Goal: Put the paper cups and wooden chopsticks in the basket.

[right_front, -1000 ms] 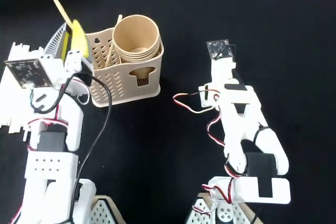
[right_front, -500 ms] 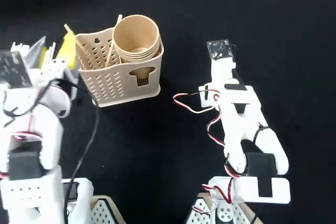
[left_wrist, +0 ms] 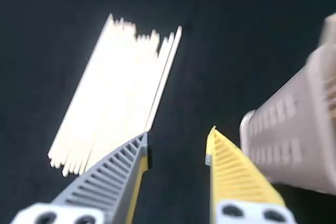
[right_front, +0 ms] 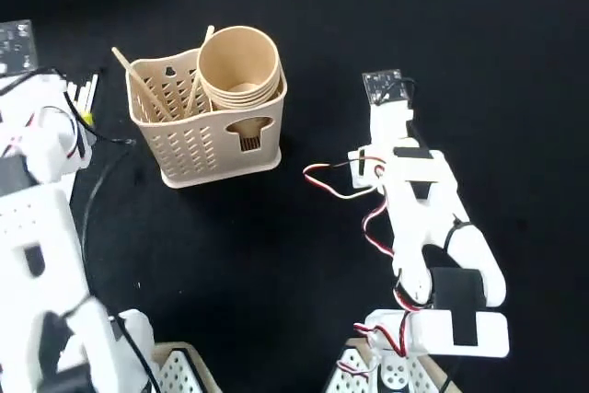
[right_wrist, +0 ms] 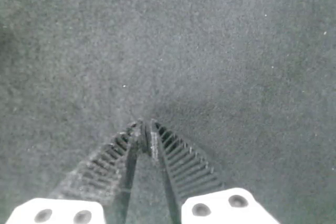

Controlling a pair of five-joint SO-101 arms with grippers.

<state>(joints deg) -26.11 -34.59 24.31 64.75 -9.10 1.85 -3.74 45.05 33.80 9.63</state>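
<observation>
2 wooden chopsticks (right_front: pixel 129 66) are leaning upright in the basket (right_front: pixel 207 149). They are resting against its rim beside a nested stack of paper cups (right_front: pixel 237 62), which is sitting in the other part of the same basket. Standing on end probably suits them, since the tall perforated walls are keeping long sticks from sliding out.

Many loose chopsticks (left_wrist: pixel 113 93) are lying flat on the black worktop (right_front: pixel 479 62) in a fanned bundle, just beside the basket on the left arm's side. Judging from that, the cups are looking finished while the chopstick part of the task is only partly done.

In the left wrist view, the left hand (left_wrist: pixel 178 135) is hanging released and empty. Its grey and yellow jaws are spread, with the near end of the bundle lying just beyond their tips and the basket wall off to 1 side. Being spread this way is likely leaving it ready to drop over a stick. Pinching 1 thin stick out of a flat pile will call for a low, careful approach, and neighbours could be dragged along.

The right hand (right_wrist: pixel 142 129) is clenched on nothing, its tips meeting close above bare worktop. Its arm is sitting folded, well apart from the basket, seemingly parked there so the left arm is having free room.
</observation>
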